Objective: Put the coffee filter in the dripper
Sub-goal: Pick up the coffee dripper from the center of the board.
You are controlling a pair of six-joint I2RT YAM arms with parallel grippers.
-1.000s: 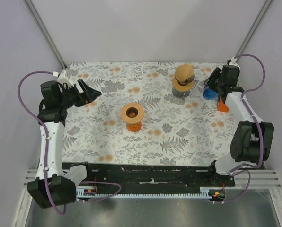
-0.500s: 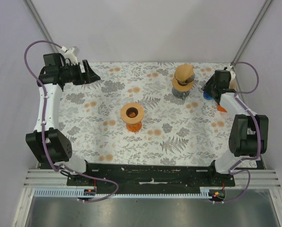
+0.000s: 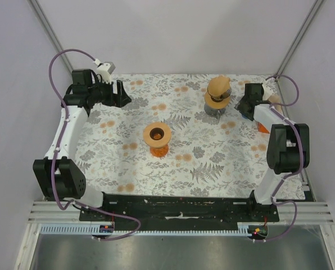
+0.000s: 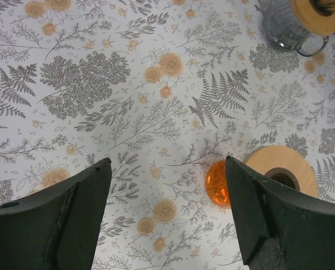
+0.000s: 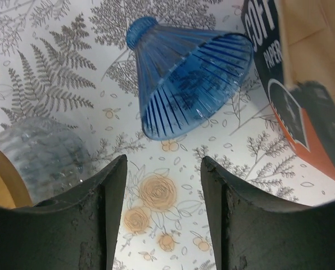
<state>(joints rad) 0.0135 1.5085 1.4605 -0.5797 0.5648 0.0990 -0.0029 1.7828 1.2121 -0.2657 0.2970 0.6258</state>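
Right wrist view: right gripper [image 5: 163, 169] is hovering over the worktop [image 5: 49, 73], jaws parted wide, holding nothing. Blue dripper [image 5: 190, 79] is lying at 12 o'clock, apparently tipped, narrow end toward 11. Filter pack [image 5: 291, 107] is sitting beyond at 2 o'clock. Right arm is judged nearer. Left gripper [image 4: 167, 163] is gaping, empty.

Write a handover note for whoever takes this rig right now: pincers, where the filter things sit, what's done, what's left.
Left pincer: open, empty, orange server just ahead of it.
Right pincer: open, empty, facing the blue dripper, which seems to lie on its side beside the filter pack.
Done: a paper filter sits in the dripper on the grey carafe; neither pincer holds a filter.
Left: pull a filter from the pack, seat it in the blue dripper.
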